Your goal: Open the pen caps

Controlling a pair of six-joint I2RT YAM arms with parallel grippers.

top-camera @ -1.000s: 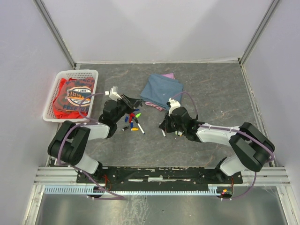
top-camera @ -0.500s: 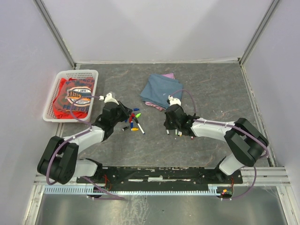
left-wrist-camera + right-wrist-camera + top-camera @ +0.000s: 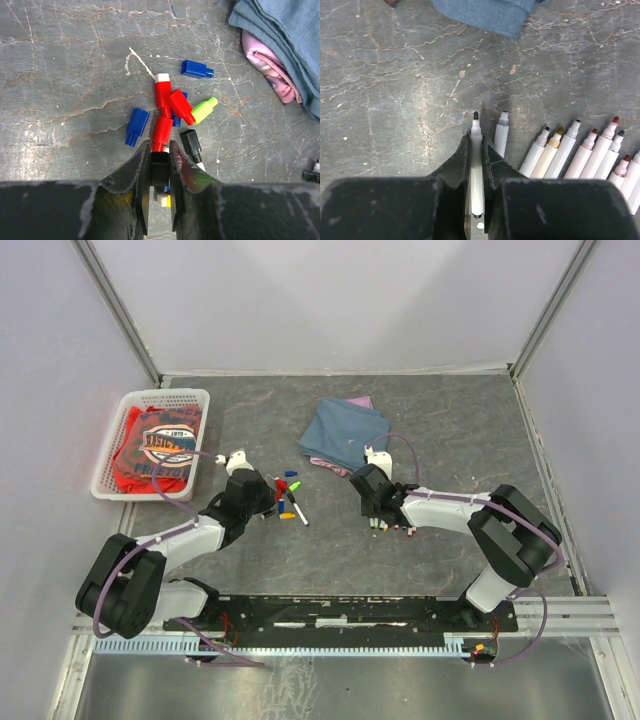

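Observation:
My left gripper (image 3: 159,157) is shut on a small black pen cap (image 3: 159,170), held just above a loose pile of pen caps (image 3: 172,105) in red, blue, green and black. From above, that gripper (image 3: 266,494) sits at the pile's left edge (image 3: 287,496). My right gripper (image 3: 476,142) straddles an uncapped white pen (image 3: 476,175) with a black tip. The pen lies at the left end of a row of uncapped pens (image 3: 580,150), and thin dark gaps show beside its barrel. The overhead view shows this gripper (image 3: 374,515) low over the row (image 3: 395,527).
A folded blue cloth (image 3: 343,432) over a pink one (image 3: 270,70) lies behind both grippers. A white basket (image 3: 108,462) with a red printed garment stands at the far left. Grey walls close in the marbled table (image 3: 450,440) on three sides.
The left gripper has come down and back to the cap pile with the black cap. The right gripper has brought the pen right to the row, and its jaws are just starting to loosen around the pen.

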